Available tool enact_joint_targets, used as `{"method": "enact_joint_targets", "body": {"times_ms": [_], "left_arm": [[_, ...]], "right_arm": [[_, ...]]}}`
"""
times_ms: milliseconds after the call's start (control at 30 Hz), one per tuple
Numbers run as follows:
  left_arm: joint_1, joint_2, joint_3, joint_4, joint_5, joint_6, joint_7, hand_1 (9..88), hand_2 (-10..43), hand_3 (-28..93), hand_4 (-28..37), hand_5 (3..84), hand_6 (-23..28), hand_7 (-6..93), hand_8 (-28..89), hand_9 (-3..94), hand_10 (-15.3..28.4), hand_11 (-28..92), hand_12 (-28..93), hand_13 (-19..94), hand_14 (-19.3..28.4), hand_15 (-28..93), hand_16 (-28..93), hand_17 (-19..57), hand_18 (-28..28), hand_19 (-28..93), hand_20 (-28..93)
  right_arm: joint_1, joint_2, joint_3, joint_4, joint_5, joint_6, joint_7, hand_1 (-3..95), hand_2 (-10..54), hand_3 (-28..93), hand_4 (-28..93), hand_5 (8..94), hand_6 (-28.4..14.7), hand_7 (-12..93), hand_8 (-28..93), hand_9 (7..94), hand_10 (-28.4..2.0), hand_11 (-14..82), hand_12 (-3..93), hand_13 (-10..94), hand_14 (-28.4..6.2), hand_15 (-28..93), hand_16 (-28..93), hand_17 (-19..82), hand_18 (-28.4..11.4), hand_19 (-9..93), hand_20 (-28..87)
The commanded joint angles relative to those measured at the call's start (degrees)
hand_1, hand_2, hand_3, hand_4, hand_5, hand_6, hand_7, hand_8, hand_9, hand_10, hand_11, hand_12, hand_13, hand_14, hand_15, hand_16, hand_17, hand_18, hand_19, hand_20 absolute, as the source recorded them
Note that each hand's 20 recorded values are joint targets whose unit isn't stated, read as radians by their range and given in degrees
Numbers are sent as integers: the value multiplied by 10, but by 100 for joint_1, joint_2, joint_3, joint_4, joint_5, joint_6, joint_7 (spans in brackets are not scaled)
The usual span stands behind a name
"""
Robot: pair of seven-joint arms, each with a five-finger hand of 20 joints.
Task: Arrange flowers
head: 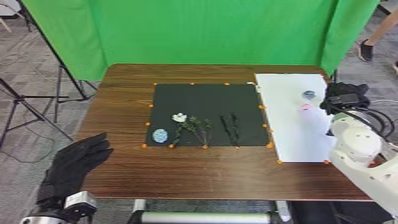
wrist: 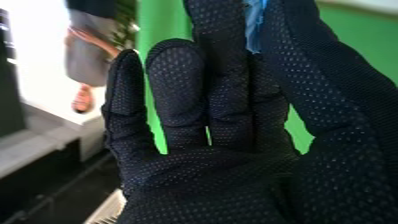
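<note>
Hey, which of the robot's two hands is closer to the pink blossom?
The right hand, beside the white sheet; the left hand is at the table's left edge.

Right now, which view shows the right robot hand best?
The right wrist view, showing the right robot hand palm-on and close. The head view shows it small, from above, by the white sheet.

R hand (head: 345, 94), black glove; blue item (wrist: 255, 27) pinched betw. thumb & fingers; green cloth (wrist: 360, 37) behind
</note>
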Motion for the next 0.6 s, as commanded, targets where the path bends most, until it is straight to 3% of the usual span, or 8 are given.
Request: {"method": "enact_joint_targets", "body": {"times_ms": [33, 133, 167, 200, 233, 600], "left_arm": [[170, 60, -42, -77, -69, 105, 81, 280, 47, 795, -161, 452, 136, 172, -96, 378, 219, 342, 93, 256, 284, 636, -145, -92, 230, 608, 117], [185, 63, -54, -76, -61, 83, 79, 280, 47, 795, -161, 452, 136, 172, -96, 379, 219, 342, 93, 255, 284, 637, -144, -92, 231, 608, 117], [180, 66, -52, -79, -61, 92, 68, 280, 47, 795, -161, 452, 136, 172, -96, 378, 219, 342, 93, 255, 284, 637, -145, -92, 230, 608, 117], [172, 60, -60, -81, -48, 80, 50, 279, 47, 795, -160, 452, 136, 172, -96, 378, 219, 342, 93, 256, 284, 636, -145, -92, 230, 608, 117], [159, 62, -67, -80, -42, 68, 30, 279, 47, 795, -160, 452, 136, 171, -96, 379, 219, 341, 93, 255, 284, 636, -145, -92, 230, 608, 117], [49, 26, -151, -74, 47, -26, -176, 280, 47, 795, -161, 453, 136, 171, -95, 378, 219, 342, 94, 255, 284, 636, -145, -92, 230, 608, 118]], "right_arm": [[901, -67, -468, -592, -95, 313, -524, 516, -73, 745, -283, 745, 23, 396, -17, 866, -77, 263, 319, 629, -94, 750, 281, 195, -228, 799, 308], [900, -110, -479, -523, -81, 342, -550, 516, -73, 746, -283, 746, 22, 394, -16, 865, -77, 264, 320, 629, -94, 750, 282, 194, -229, 799, 308], [1801, -553, -1390, -584, 243, 349, -852, 516, -73, 746, -283, 746, 22, 393, -15, 865, -77, 264, 320, 629, -94, 750, 282, 194, -228, 798, 308], [1154, -529, -447, -1099, 12, -355, -1291, 516, -73, 746, -283, 746, 21, 393, -15, 865, -77, 264, 320, 629, -94, 750, 282, 193, -228, 798, 308], [1485, -561, -1007, -1061, 124, 41, -962, 516, -72, 745, -283, 746, 21, 393, -14, 865, -78, 264, 321, 629, -94, 750, 283, 192, -228, 798, 308], [2083, -1675, -1969, -1058, 89, -30, -1249, 515, -72, 746, -283, 748, 22, 389, -12, 864, -79, 267, 318, 625, -94, 750, 286, 184, -226, 791, 308]]}}
